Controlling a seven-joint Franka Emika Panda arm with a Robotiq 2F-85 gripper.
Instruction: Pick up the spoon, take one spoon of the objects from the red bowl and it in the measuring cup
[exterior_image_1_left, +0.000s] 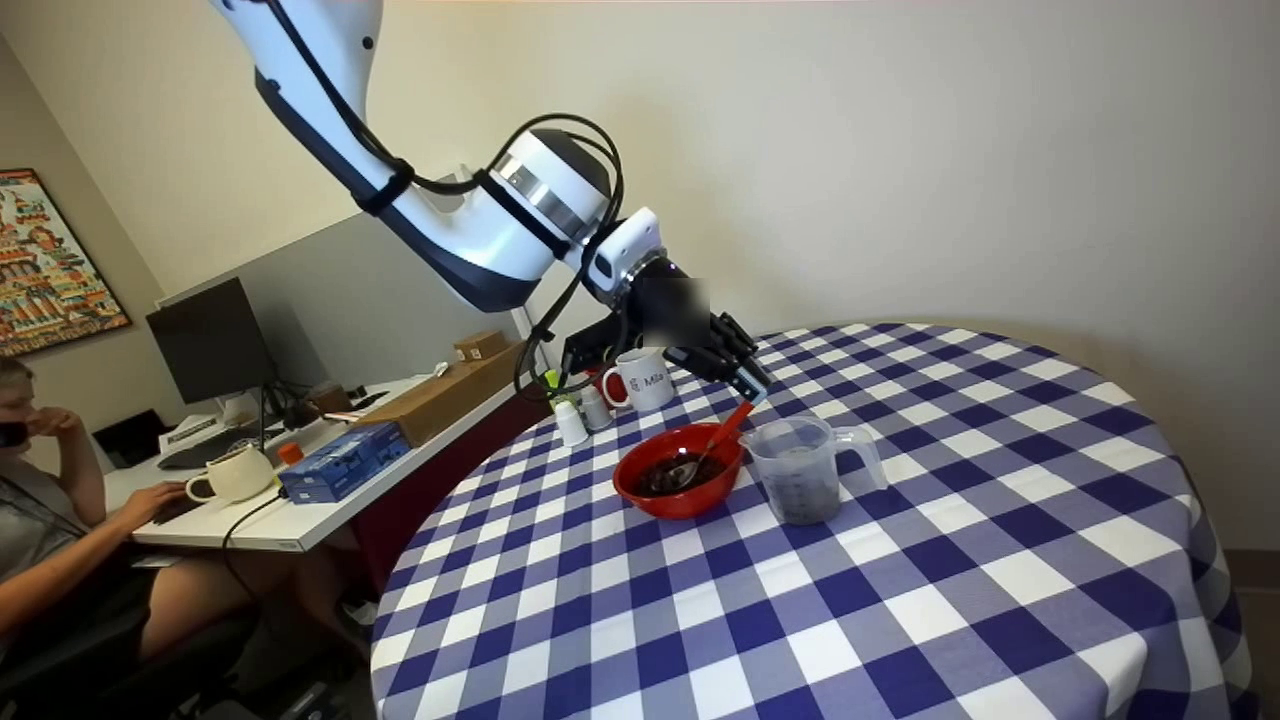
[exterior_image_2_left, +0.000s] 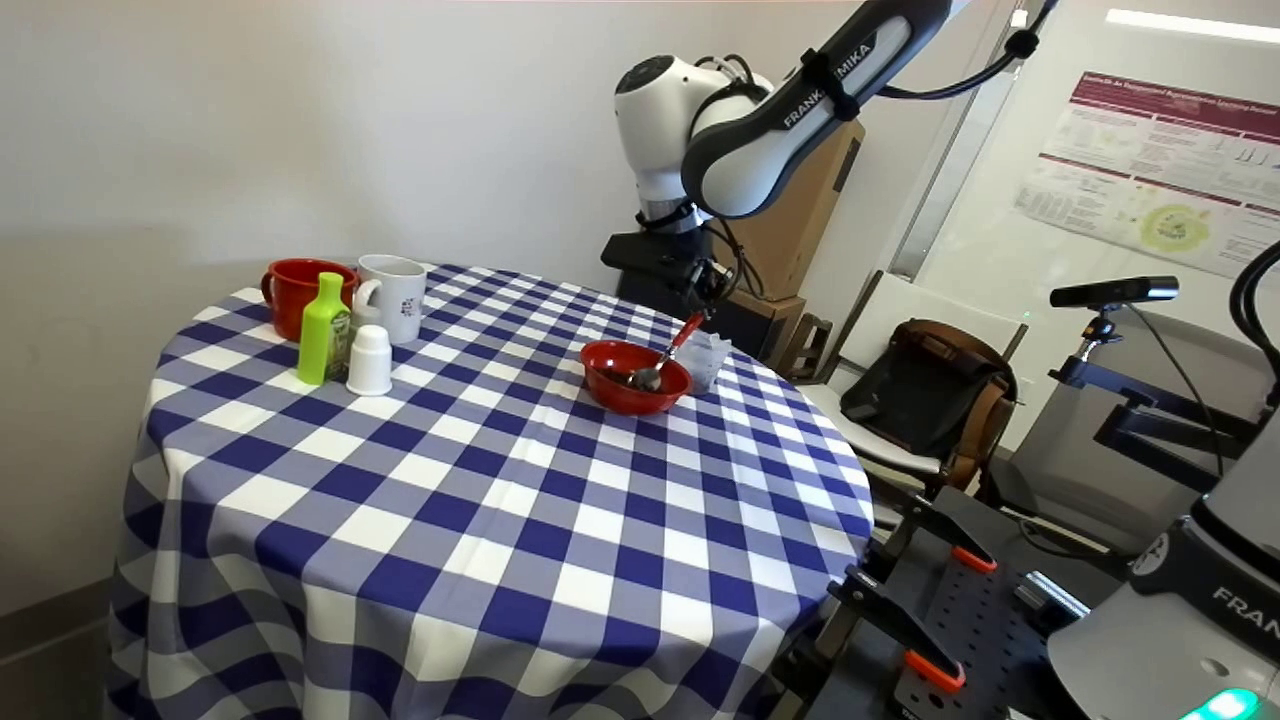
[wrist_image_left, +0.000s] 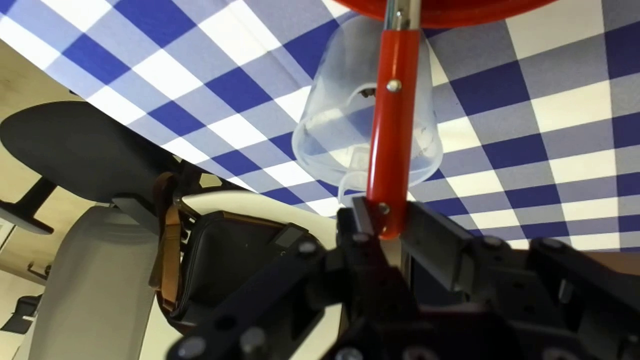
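Observation:
My gripper (exterior_image_1_left: 750, 385) is shut on the end of the red spoon handle (exterior_image_1_left: 730, 425); the wrist view shows the handle (wrist_image_left: 393, 135) between both fingertips (wrist_image_left: 385, 220). The spoon tilts down, its metal scoop (exterior_image_1_left: 682, 475) inside the red bowl (exterior_image_1_left: 690, 506). Dark objects (exterior_image_1_left: 655, 482) lie in the bowl; whether the scoop carries any I cannot tell. The clear measuring cup (exterior_image_1_left: 800, 485) stands upright right beside the bowl, below my gripper. In the wrist view, a few dark bits (wrist_image_left: 367, 93) show at the cup (wrist_image_left: 320, 130), partly behind the handle.
A white mug (exterior_image_2_left: 395, 300), a red mug (exterior_image_2_left: 295, 300), a green bottle (exterior_image_2_left: 325, 335) and a white shaker (exterior_image_2_left: 371, 362) stand together on the checkered tablecloth (exterior_image_2_left: 480, 520). A chair with a black bag (exterior_image_2_left: 905, 385) stands beyond the table edge.

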